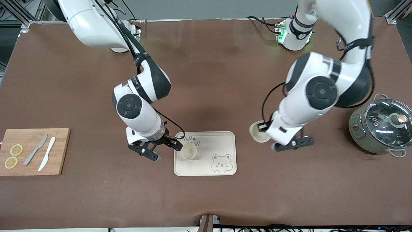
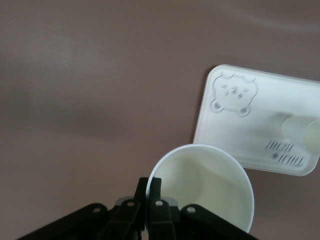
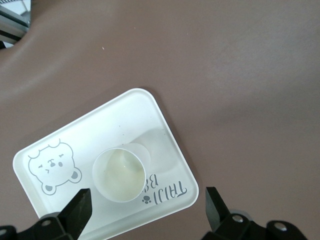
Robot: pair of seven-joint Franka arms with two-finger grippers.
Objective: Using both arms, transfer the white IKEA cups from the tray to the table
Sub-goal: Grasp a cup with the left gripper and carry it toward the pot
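We list two light, stiff cups: one point(image 1: 259, 131) pinched by its rim in our left claw point(image 1: 264, 126), seemingly above the surface point(image 1: 206, 199); one point(image 1: 188, 150) on the tray point(image 1: 225, 141), under our spread right claw point(image 1: 165, 149).

The front camera looked steeply down from high across the worktop point(image 1: 206, 199), facing both bases. Each wrist camera peered down past its own hand, hung well above the surface. All three views shared the tray point(image 1: 225, 141) point(image 2: 260, 135) point(image 3: 150, 115), largest in the right wrist's.
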